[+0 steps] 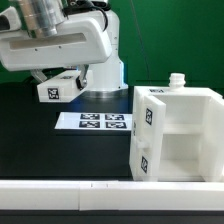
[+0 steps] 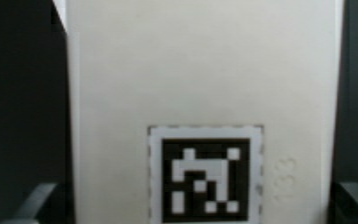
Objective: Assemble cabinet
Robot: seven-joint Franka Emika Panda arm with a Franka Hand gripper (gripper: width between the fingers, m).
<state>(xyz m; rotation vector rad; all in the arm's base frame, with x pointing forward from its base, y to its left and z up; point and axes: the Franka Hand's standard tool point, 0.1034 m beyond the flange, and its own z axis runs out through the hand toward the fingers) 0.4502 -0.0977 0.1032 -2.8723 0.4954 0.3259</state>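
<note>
Pincer (image 2: 197,205): grips a tagged white box (image 2: 194,80) between both fingers.
Cabinet (image 1: 175,130): stands on the desk (image 1: 30,135), well apart from pincer, at exterior view's right.

Your arm (image 1: 62,40) sits in the exterior view's upper left, its white end links folded forward and down so the wrist points downward. The hand (image 2: 194,200) hangs beneath it. Both dark fingers (image 2: 34,200) show in the wrist view, one on each side of a white box (image 2: 190,70) and pressed against it.
</note>
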